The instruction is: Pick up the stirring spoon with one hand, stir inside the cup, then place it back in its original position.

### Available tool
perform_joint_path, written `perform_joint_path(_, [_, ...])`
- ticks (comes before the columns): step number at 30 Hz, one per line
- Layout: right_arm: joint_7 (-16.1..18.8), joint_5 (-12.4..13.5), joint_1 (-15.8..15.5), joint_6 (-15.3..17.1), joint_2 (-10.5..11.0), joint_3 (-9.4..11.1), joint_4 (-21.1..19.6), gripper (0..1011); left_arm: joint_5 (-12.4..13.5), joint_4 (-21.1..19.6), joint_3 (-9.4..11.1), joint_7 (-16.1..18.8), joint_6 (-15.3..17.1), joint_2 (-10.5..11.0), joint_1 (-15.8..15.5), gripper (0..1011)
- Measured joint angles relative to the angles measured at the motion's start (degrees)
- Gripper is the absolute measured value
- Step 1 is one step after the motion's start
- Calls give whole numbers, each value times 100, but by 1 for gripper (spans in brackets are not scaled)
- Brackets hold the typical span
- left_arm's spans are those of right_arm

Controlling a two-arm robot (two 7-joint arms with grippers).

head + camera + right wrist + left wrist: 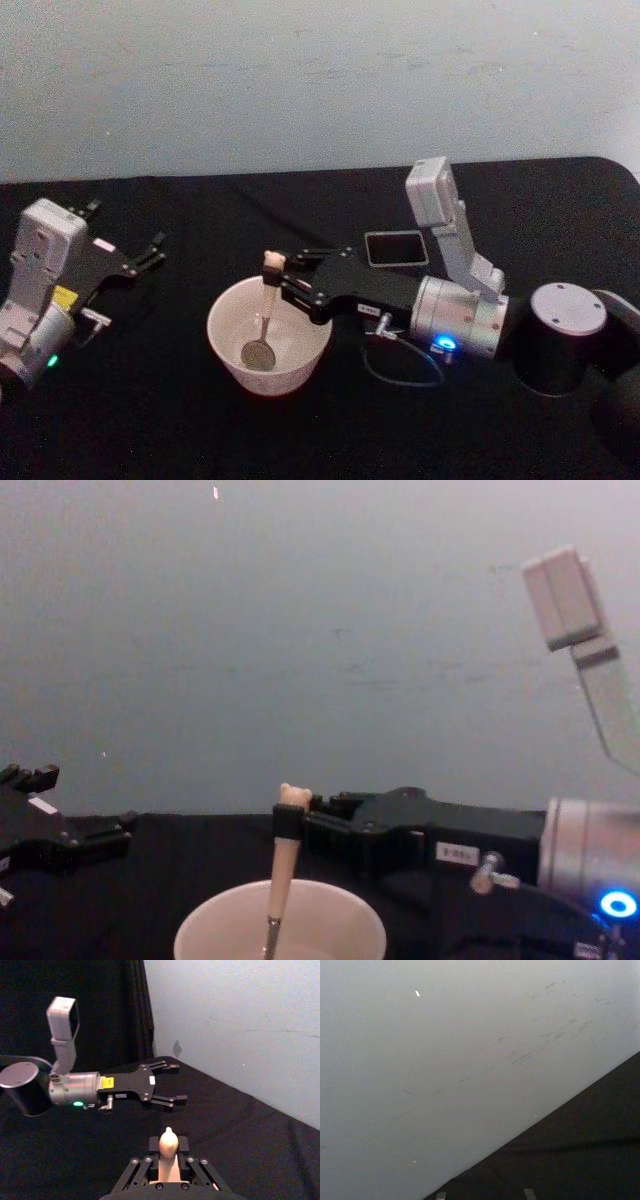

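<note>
Right gripper [276, 277]: you see it reaching in from the right, level with the table, its black fingers [288, 823] clamped on the upper handle of the spoon, just above the cup's far rim.
Spoon [266, 302]: you find it standing nearly upright inside the cup. Its cream knob pokes up above the fingers, its thin metal stem runs down, and its round bowl sits at the cup's bottom.
Cup [224, 308]: wide, round and cream-white, it sits on the table in front of you, a little left of centre. The gripper's fingertips reach over its edge.
Holder [398, 248]: a small dark square box, you see it behind the right arm's wrist, to the right of the cup and apart from it.
Left gripper [125, 228]: you have it off to the left, well apart from the cup, fingers spread wide and gripping nothing.
Table [150, 420]: covered in black cloth, it runs back to a pale wall [300, 80].
</note>
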Motion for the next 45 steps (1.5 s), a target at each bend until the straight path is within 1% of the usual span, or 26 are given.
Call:
perform_joint_path(6, [-168,-173,171,-28,-313,-13,363,214,0,0,0,0,0,0,0,1001])
perform_joint_path(7, [-168,-173,171,-28,-313,-13,363,214,0,0,0,0,0,0,0,1001])
perform_joint_path(10, [-272,-233,276,-35,-483,48,600,214,0,0,0,0,0,0,0,1001])
perform_joint_path(14, [-359,-265,333,-38,-583,126,748,214,0,0,0,0,0,0,0,1001])
perform_joint_path(17, [-452,-277,365,-46,-662,239,893,214,0,0,0,0,0,0,0,1001])
perform_joint_path(20, [-510,-276,356,-41,-667,345,919,214,0,0,0,0,0,0,0,1001])
perform_joint_path(22, [-521,-276,327,-33,-642,385,900,214,0,0,0,0,0,0,0,1001])
perform_joint_path(25, [-522,-275,245,5,-538,465,769,214,0,0,0,0,0,0,0,1001])
perform_joint_path(26, [-514,-273,193,31,-474,501,682,214,0,0,0,0,0,0,0,1001])
perform_joint_path(29, [-483,-251,107,70,-373,543,530,214,0,0,0,0,0,0,0,1001])
perform_joint_path(30, [-444,-225,38,100,-289,570,410,214,0,0,0,0,0,0,0,1001])
perform_joint_path(32, [-402,-190,-33,127,-208,592,282,214,0,0,0,0,0,0,0,1001])
perform_joint_path(35, [-287,-81,-201,203,-16,628,-20,214,0,0,0,0,0,0,0,1001])
perform_joint_path(39, [-144,63,-351,284,165,635,-315,214,0,0,0,0,0,0,0,1001])
perform_joint_path(42, [-48,165,-414,333,260,606,-453,214,0,0,0,0,0,0,0,1001])
perform_joint_path(45, [6,223,-429,367,295,554,-511,214,0,0,0,0,0,0,0,1001])
